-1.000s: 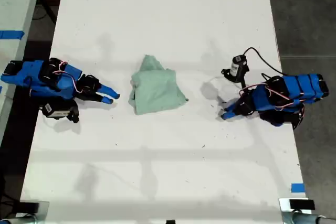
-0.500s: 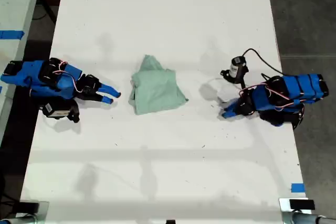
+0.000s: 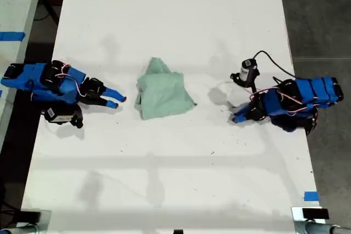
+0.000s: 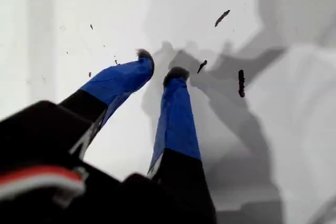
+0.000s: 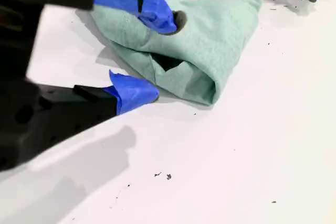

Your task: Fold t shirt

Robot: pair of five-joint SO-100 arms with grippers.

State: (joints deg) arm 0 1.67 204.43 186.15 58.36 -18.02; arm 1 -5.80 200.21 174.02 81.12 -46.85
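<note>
The t shirt (image 3: pixel 163 96) lies as a crumpled pale green bundle near the middle of the white table (image 3: pixel 175 179). It fills the far part of the second wrist view (image 5: pixel 210 40), with a dark fold opening facing the camera. My second gripper (image 3: pixel 116 101) rests low at the exterior view's left, a short gap from the shirt's edge. It is partly open (image 5: pixel 163 59) and holds nothing. My first gripper (image 3: pixel 236 119), at the exterior view's right, points down at bare table well away from the shirt. Its blue fingers (image 4: pixel 126 80) stand slightly apart around nothing.
Dark specks (image 4: pixel 241 82) dot the table under my first gripper. A black cable (image 3: pixel 274 61) loops behind that arm. Blue tape (image 3: pixel 310 195) marks the table edge at the exterior view's lower right. Another table (image 3: pixel 11 4) stands at the exterior view's left.
</note>
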